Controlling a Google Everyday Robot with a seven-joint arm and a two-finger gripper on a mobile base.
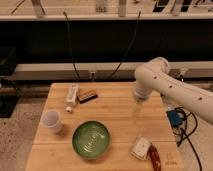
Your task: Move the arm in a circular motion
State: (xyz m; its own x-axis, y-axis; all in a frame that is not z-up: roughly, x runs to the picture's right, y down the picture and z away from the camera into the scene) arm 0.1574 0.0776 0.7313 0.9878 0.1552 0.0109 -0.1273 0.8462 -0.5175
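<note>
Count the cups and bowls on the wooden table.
2: a white cup near the left edge and a green bowl at front centre. The gripper of the arm hangs above the table, right of centre; nothing looks hidden.

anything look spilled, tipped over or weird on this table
Nothing stands out. The cup is upright, the bowl sits level, and no spill shows on the table. The arm reaches in from the picture's right, its gripper over the table.

glossy arm, gripper above matt wooden table
</note>
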